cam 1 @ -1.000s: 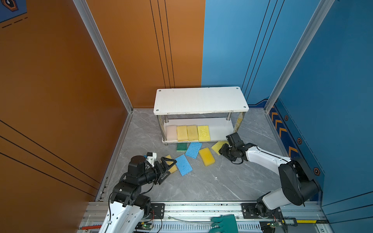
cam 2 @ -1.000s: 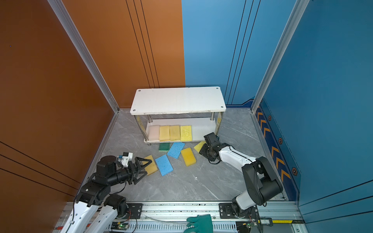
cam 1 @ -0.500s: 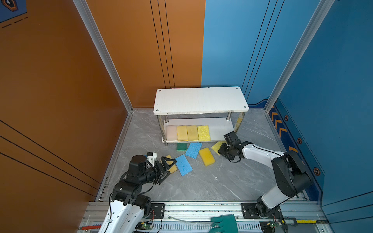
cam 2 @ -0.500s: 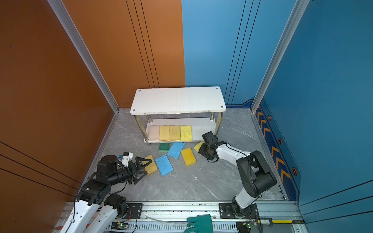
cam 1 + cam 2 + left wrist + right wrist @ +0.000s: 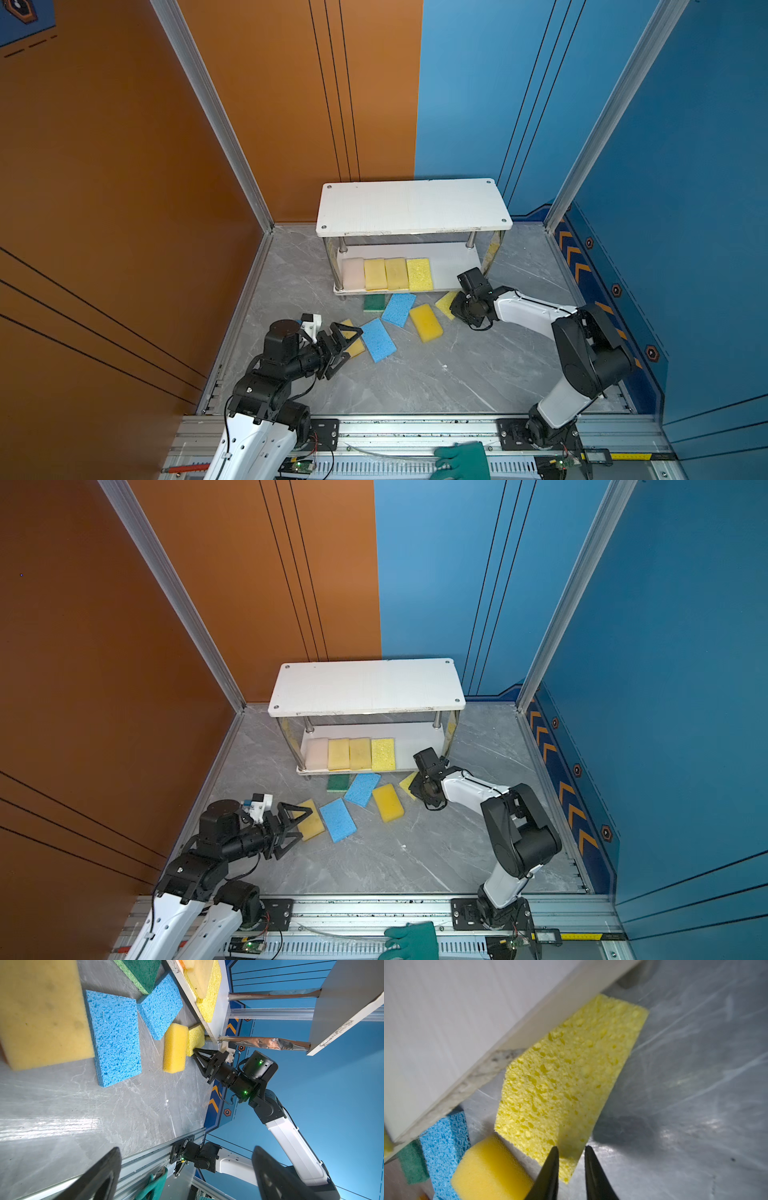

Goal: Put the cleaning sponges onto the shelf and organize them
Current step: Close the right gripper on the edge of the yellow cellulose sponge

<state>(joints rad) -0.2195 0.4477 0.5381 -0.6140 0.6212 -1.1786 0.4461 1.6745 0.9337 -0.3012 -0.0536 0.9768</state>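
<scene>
**Grey marbled floor** [image 5: 415, 382], seen from above in both top views.

**Shelf** [image 5: 411, 208]: two white boards on chrome posts, standing at the back of the floor.

**Right arm** [image 5: 536, 311] reaches low toward the shelf's right front post. **Left arm** [image 5: 257, 436] is held at the front left.

**Lower board** [image 5: 453, 266] carries four sponges in a row on its left half, side by side: a pink-beige sponge [image 5: 353, 273], a pale yellow sponge [image 5: 375, 273], a second pale yellow sponge [image 5: 396, 273] and a bright porous sponge [image 5: 419, 274].

**Left gripper** [image 5: 347, 347]: jaws spread wide, held well above the floor, near a dull yellow sponge [image 5: 309, 818] that lies on it.

**Right gripper** [image 5: 570, 1148]: fingers drawn near together, one on each side of a corner of a lemon sponge [image 5: 564, 1076]. This sponge lies on the floor with its far end under the lower board's edge. Whether the fingers press it cannot be told.

**On the floor before the shelf:**
- a green sponge [image 5: 374, 302] at the board's front edge;
- a far blue sponge [image 5: 399, 309] just beside the green one;
- a near blue sponge [image 5: 377, 340] against the dull yellow one;
- a rounded yellow sponge [image 5: 425, 322] beside the lemon one.

**Teal glove** [image 5: 461, 459] lies on the front rail.
</scene>
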